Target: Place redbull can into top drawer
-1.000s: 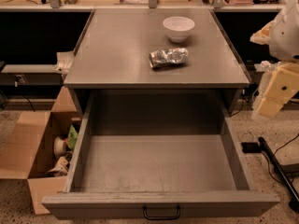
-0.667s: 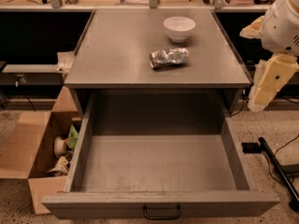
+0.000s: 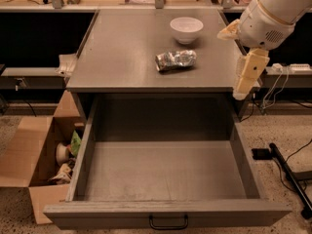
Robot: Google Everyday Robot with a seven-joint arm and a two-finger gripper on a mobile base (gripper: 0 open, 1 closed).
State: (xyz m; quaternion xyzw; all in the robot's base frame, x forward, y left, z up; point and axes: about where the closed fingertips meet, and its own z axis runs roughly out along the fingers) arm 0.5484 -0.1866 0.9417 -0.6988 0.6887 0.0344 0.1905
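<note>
The redbull can [image 3: 176, 60], a crinkled shiny silver cylinder, lies on its side on the grey cabinet top [image 3: 122, 57], a little right of centre. The top drawer [image 3: 165, 172] is pulled wide open below it, its grey inside bare, with a small black handle [image 3: 168, 223] on the front panel. My gripper [image 3: 243, 82] hangs from the white arm [image 3: 273, 13] at the cabinet's right edge. It is to the right of the can, not touching it, and holds nothing.
A white bowl [image 3: 186, 29] stands behind the can. An open brown cardboard box [image 3: 34, 155] with several items sits on the floor left of the drawer. A black stand foot and cables [image 3: 285, 167] lie on the floor at right. A cluttered bench runs along the back.
My arm has swung left and slightly down from the right edge of view, bringing the gripper to the cabinet's right edge. The can, bowl and drawer have not moved.
</note>
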